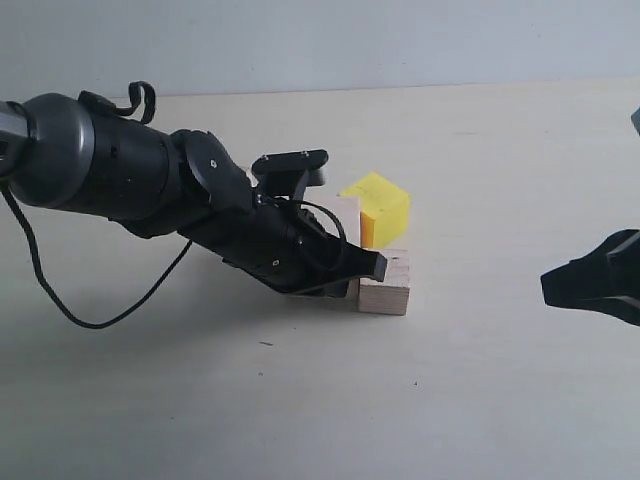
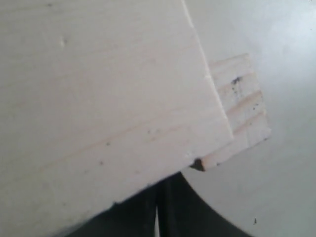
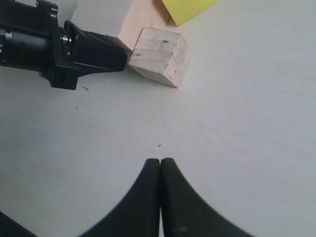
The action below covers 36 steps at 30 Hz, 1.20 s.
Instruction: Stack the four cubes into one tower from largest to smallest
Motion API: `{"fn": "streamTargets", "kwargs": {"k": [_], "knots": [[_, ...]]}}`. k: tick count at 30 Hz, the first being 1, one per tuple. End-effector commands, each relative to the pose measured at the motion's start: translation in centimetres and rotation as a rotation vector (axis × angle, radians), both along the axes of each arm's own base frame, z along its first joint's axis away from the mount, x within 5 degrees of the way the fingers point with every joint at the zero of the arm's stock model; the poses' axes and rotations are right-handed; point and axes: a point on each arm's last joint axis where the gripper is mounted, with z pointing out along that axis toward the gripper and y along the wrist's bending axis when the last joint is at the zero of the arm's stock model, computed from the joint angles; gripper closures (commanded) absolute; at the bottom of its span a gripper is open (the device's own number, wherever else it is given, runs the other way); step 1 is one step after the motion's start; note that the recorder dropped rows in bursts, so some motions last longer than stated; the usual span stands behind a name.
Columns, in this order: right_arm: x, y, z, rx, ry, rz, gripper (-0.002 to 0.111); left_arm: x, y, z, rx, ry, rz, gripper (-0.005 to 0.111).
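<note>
Left tool [image 1: 365, 270] hides most of large cube [image 1: 347, 215], perhaps touching.

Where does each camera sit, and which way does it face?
Exterior: off the arms, looking down at the table; left gripper at the large pale cube, right gripper at the edge.
Left wrist: on the left arm, close against the large pale cube; its fingertips show.
Right wrist: on the right arm, facing the table; its fingertips and the left gripper show.
Shared: all show the speckled medium cube.
</note>
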Motion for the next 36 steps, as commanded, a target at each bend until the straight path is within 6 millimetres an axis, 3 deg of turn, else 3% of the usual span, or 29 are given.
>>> {"fn": "streamTargets", "kwargs": {"k": [1,25,36], "knots": [[0.1,0.1,0.1,-0.001,-0.001,0.009,0.108,0.5,-0.2,0.3,-0.011,-0.05,0.024,0.107],[0.0,0.1,0.1,0.0,0.004,0.013,0.108,0.9,-0.1,-0.1,0.0,-0.072,0.042,0.107],[0.0,0.1,0.1,0.0,0.004,0.013,0.108,0.4,0.2,4.4,-0.048,-0.171,-0.032,0.107]]}}
